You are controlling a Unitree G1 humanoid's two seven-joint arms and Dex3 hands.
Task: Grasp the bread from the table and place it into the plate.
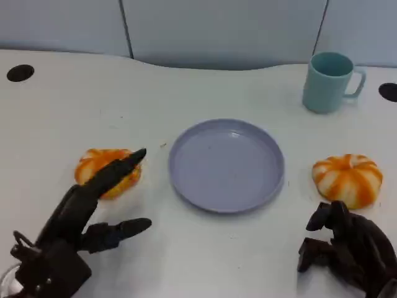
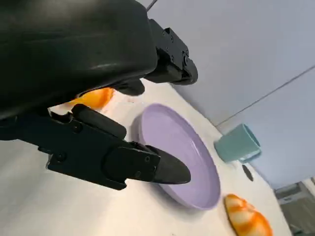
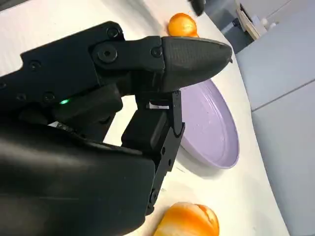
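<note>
Soft, even light falls from overhead, bright on the white table [image 1: 205,248]. The plate [image 1: 227,164] carries a small pale glare near its far rim and a thin shadow under its near edge. Both wrist views blur the black shells closest to the lens.

- You see the right hand [image 3: 147,93] across most of the right wrist view: a black shell with a small green light on it, and fingers [image 3: 197,54] reaching out over the white table [image 3: 59,24].
- The fingers hold nothing.
- Past them lies the lilac plate [image 3: 216,132], with nothing on it.
- One orange-and-white bread [image 3: 189,221] sits just beside the hand's shell, apart from the plate.
- A second bread [image 3: 182,24] lies beyond the plate, well apart from the first.
</note>
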